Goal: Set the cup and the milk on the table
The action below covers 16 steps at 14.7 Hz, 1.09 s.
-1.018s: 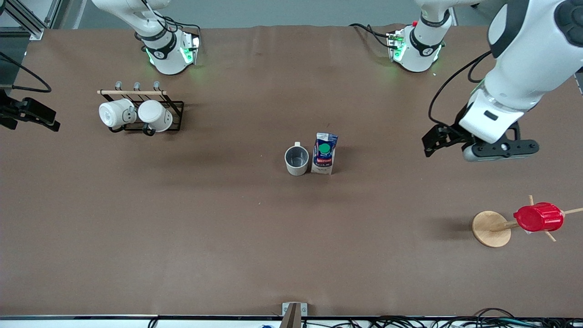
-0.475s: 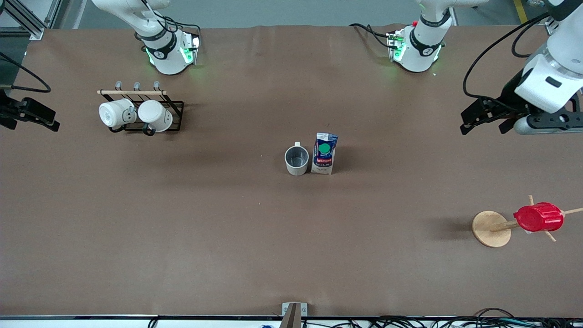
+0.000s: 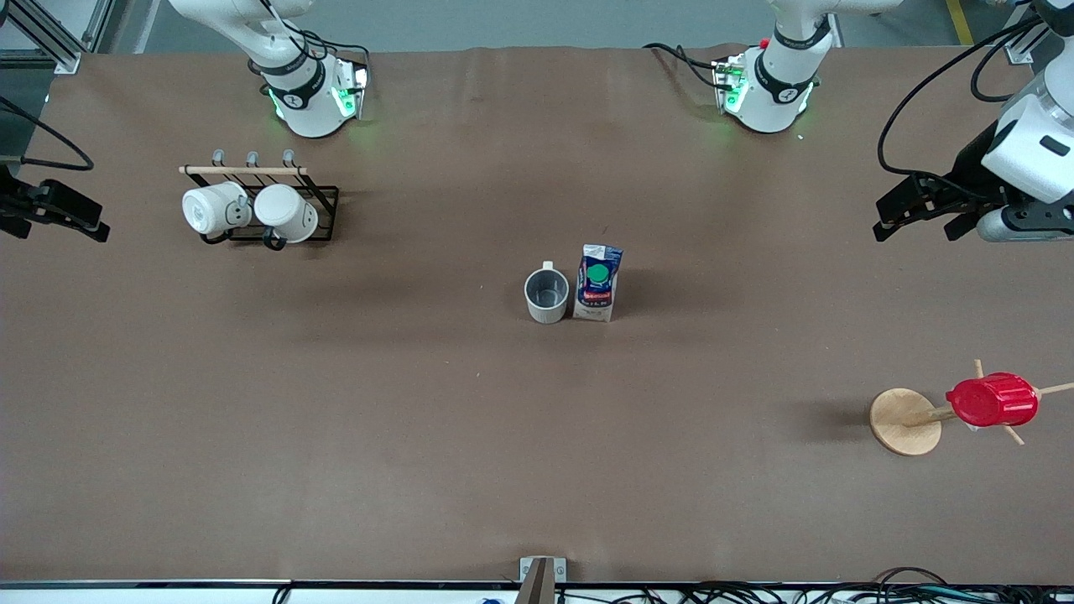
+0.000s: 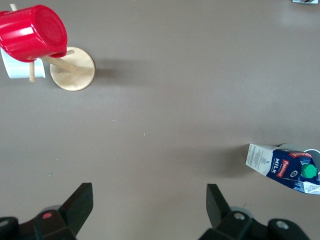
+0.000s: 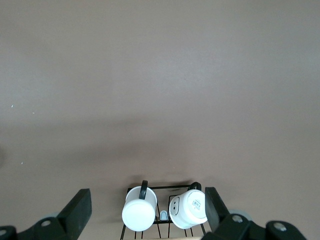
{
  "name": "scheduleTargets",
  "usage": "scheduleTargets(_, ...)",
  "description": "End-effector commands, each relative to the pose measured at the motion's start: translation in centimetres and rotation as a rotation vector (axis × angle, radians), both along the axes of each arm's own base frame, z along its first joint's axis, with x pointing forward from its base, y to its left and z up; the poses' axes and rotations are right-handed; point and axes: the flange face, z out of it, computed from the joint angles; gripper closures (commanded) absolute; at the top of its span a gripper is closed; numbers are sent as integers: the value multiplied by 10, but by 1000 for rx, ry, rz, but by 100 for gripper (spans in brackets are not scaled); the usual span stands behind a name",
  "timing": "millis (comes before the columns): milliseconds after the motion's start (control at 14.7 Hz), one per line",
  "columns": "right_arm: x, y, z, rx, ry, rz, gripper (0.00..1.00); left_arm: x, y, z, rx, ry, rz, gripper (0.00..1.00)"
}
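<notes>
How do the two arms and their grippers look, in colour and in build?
Both arms are glossy white with dark grey joint bands and green lights at the bases. Black cables run along them. The left gripper and right gripper are black, with two wedge-shaped fingers.

White mugs point(image 3: 247, 211), red cup point(image 3: 993, 400).

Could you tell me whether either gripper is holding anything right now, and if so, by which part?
Nothing is held. The left gripper and right gripper are both open and empty; the cup and milk stand free on the table.
</notes>
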Motion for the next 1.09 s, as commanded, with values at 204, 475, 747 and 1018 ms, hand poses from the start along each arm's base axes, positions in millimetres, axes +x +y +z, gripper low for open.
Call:
scheduleTargets(204,-2,-3,0,19,2,8,0,6,0,-15,28,26,-66,0)
scheduleTargets(475,-2,-4,1,19,0,8,0,9,0,-18,36,22,-66,0)
scheduleTargets(747,-2,-5,1,19,0,7,0,14,-6,-24,70,17,-84,0)
scheduleTargets(1018,-2,-4,0,19,2,8,0,14,-9,-25,70,20,-80,0)
